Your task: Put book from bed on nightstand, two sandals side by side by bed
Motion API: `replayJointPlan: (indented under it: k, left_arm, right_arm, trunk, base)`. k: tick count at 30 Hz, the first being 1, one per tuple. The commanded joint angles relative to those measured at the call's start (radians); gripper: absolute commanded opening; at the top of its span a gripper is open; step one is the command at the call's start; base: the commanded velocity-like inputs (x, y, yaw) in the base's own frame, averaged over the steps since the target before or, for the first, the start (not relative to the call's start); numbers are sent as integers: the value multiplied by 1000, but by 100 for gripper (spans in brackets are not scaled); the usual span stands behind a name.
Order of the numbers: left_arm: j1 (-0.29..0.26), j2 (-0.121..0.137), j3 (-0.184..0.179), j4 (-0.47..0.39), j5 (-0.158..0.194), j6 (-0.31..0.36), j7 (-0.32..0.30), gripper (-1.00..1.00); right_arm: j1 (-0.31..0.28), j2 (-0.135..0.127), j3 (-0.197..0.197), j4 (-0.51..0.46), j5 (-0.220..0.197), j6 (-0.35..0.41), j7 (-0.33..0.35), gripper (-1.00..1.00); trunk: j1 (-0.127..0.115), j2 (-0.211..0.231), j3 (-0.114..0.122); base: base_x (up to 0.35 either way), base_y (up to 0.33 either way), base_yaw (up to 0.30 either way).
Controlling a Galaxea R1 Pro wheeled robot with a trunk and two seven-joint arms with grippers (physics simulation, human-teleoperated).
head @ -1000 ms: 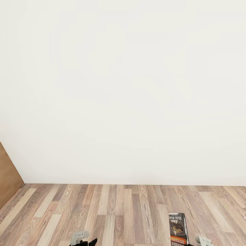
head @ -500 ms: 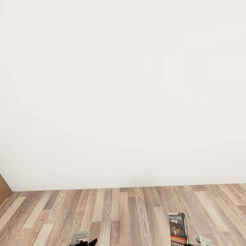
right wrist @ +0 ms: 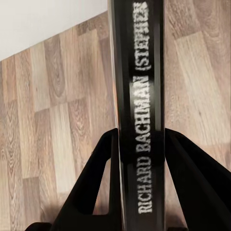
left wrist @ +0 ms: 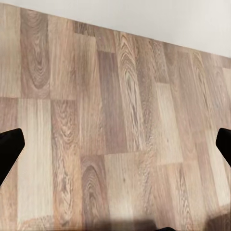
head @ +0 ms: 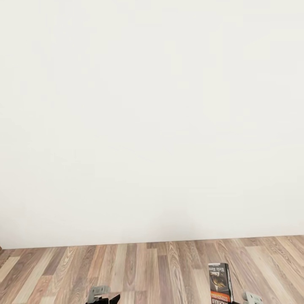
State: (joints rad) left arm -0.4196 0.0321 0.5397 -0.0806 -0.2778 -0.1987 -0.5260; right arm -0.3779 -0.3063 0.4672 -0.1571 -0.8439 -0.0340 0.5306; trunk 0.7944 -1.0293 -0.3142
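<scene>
— Plain white wall (head: 152, 118) fills most of what I see from the head view, with a strip of wood-plank floor (head: 160, 266) below it.

— Where is the book?

— Low at about five o'clock in that view. The book (head: 220, 282) stands upright, its dark cover with the orange band facing the camera.

— Who has it?

— The right hand (right wrist: 139, 159). In the right wrist view its two black fingers (right wrist: 94, 178) press against either side of the spine, which reads "Richard Bachman" in white letters. It hangs above the planks, touching nothing else.

— And the left hand?

— The left hand (left wrist: 115, 147) is spread wide, with nothing between its dark fingertips (left wrist: 9, 149), over bare floor near the foot of the wall. At seven o'clock in the head view its grey and black top just peeks in.
</scene>
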Motion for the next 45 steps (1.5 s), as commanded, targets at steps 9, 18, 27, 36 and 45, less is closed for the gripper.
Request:
replayJointPlan:
  k: [9,18,27,36,45]
  left_arm:
    - [-1,0,8,1,-11,-5,-2,100]
    - [-1,0,8,1,-11,-5,-2,100]
    - [-1,0,7,1,-11,-5,-2,100]
    - [-1,0,8,1,-11,-5,-2,100]
    - [-1,0,8,1,-11,-5,-2,100]
  right_arm:
    - [-1,0,7,1,-9,-3,5,-100]
    - [-1,0,7,1,-9,-3,5,-100]
    - [-1,0,7,1,-9,-3,5,-100]
    - [-1,0,7,1,-9,-3,5,-100]
    - [-1,0,7,1,-9,-3,5,-100]
  trunk:
    - [1,-1,-1]
    - [1,-1,-1]
    - [1,-1,-4]
    - [1,-1,-4]
    - [1,-1,-4]
  base:
    - [330,0,0]
    - [325,0,-47]
    - [90,0,-234]
    - [4,0,-275]
    - [0,0,-278]
